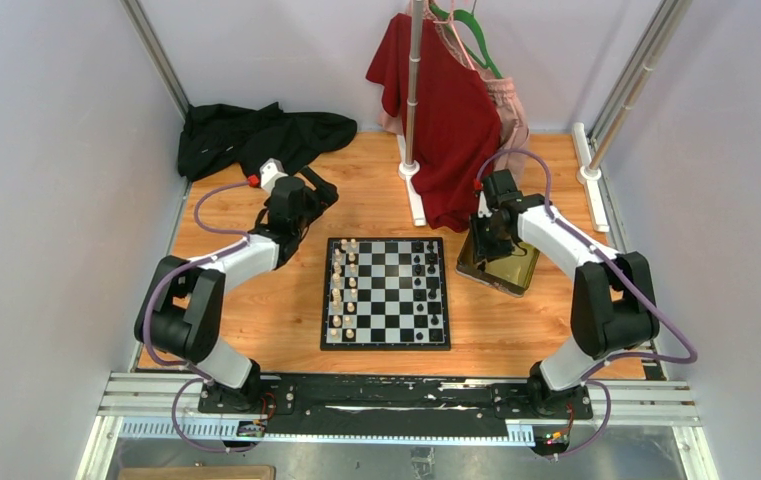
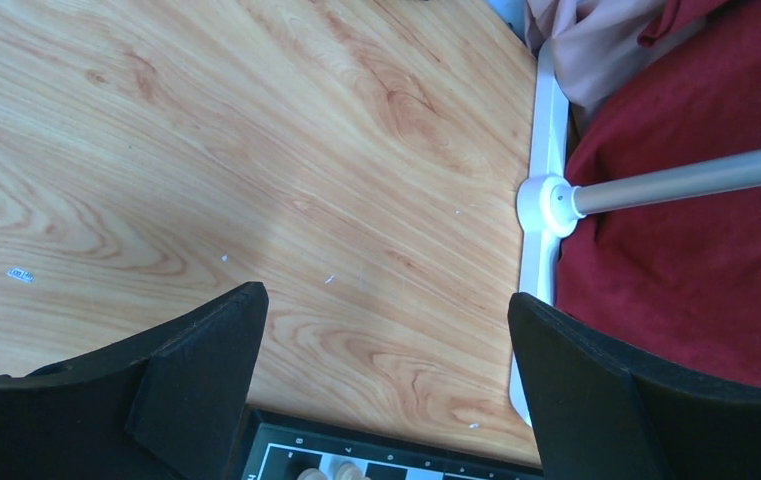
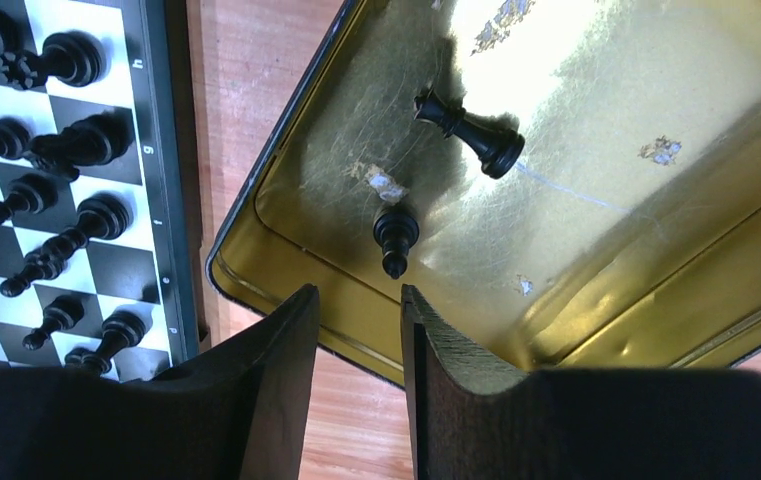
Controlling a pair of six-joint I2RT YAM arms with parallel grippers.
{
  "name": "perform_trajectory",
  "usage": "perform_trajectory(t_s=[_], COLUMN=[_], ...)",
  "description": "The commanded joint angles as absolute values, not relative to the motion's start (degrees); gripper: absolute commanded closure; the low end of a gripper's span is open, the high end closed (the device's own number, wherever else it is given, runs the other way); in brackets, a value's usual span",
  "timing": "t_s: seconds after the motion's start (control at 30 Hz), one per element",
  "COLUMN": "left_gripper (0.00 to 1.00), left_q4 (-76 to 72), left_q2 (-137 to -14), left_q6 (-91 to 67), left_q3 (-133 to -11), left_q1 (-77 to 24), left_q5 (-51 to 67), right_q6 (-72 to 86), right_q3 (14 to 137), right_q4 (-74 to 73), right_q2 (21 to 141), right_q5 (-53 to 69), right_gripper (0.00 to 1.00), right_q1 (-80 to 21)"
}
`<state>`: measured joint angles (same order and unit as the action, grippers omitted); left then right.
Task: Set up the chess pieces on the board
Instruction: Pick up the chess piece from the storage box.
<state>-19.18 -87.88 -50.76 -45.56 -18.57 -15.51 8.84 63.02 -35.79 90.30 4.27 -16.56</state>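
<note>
Right end effector [image 3: 356, 296], nearly closed and empty, hovers over the tray [image 3: 606, 250]. Two black pieces [image 3: 396, 233] just ahead await placing, and the board [image 3: 171, 150] looks mostly set.

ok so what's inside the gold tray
Two black chess pieces sit in the shiny yellow-gold tray; the right arm's dark fingers hide part of its near wall.

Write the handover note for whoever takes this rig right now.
Left gripper: jaws wide open, empty, over the wooden table beyond the black-and-white checkered chessboard.
Right gripper: jaws narrowly open, empty, over the shiny yellow-gold tray.
Done: cream-white chess pieces stand along the board's left side, black chess pieces along its right.
To do: a larger black piece and a smaller black piece in the tray, not yet placed.
</note>
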Motion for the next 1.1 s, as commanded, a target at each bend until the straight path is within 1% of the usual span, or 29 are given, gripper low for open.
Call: perform_trajectory(t_s=[0.0,0.37,0.43,0.53,0.67,0.9,1.07], left_gripper=[0.03,0.03,0.03,0.03,0.03,0.03,0.03], left_q4=[-19.78,-20.7,-20.74,-20.67,-20.65,-20.67,-20.68], left_q2=[-89.6,-91.9,-92.16,-92.35,-92.6,-91.61,-90.43], left_q6=[-49.18,-48.63,-48.6,-48.35,-48.49,-48.95,-48.7], left_q3=[-47.73,-48.68,-48.84,-49.11,-49.22,-48.71,-48.1], left_q1=[-18.9,-18.89,-18.81,-18.81,-18.81,-18.81,-18.81], left_q5=[-15.13,-14.77,-14.77,-14.72,-14.59,-14.37,-14.59], right_q6=[10.15,10.16,10.29,10.6,10.73,10.67,10.52], right_q3=[61.61,60.26,60.16,59.8,59.41,61.15,64.03], right_q4=[-33.67,-31.06,-31.03,-31.07,-31.54,-33.35,-35.95], right_q2=[91.77,93.91,94.23,93.94,93.54,89.82,86.98], right_q5=[2.81,2.85,3.18,3.3,2.84,1.59,0.91], right_gripper=[0.6,0.62,0.66,0.77,0.88,0.93,0.93], right_q1=[-15.41,-14.33,-14.26,-14.28,-14.24,-14.3,-14.68])
